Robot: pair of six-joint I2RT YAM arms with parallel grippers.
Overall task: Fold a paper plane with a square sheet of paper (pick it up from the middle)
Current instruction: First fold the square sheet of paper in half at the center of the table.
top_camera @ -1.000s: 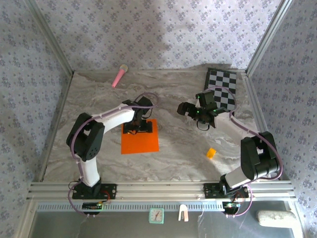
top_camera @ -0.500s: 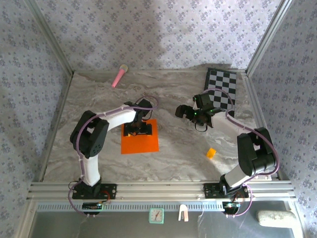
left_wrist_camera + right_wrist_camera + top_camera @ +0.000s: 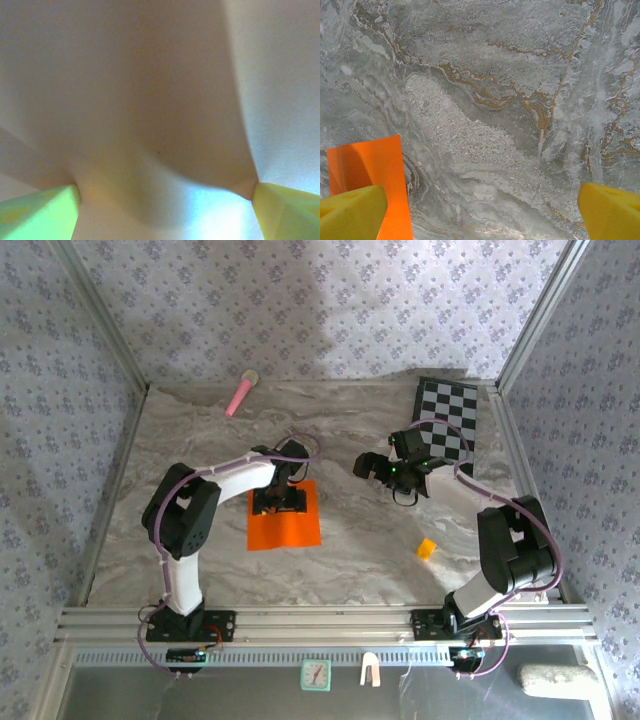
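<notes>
The square sheet of paper (image 3: 286,528) is bright orange and lies on the marble table left of centre. My left gripper (image 3: 280,502) points down onto the sheet's far half. In the left wrist view its jaws stand wide apart, and both yellow-green fingertips (image 3: 40,212) press on the sheet (image 3: 150,90), which bulges up between them. My right gripper (image 3: 362,466) hovers open to the right of the sheet, over bare marble. In the right wrist view the sheet's corner (image 3: 370,160) lies by the left fingertip of the right gripper (image 3: 482,210). The paper plane is out of view.
A pink stick (image 3: 241,393) lies at the back left. A checkerboard (image 3: 447,417) sits at the back right, behind the right arm. A small yellow-orange block (image 3: 427,548) rests on the table at the front right. Patterned walls close in three sides.
The left jaws have drawn slightly closer together on the sheet, and the sheet's near edge has shifted a little. The right gripper moved a little to the left, then stayed still.
</notes>
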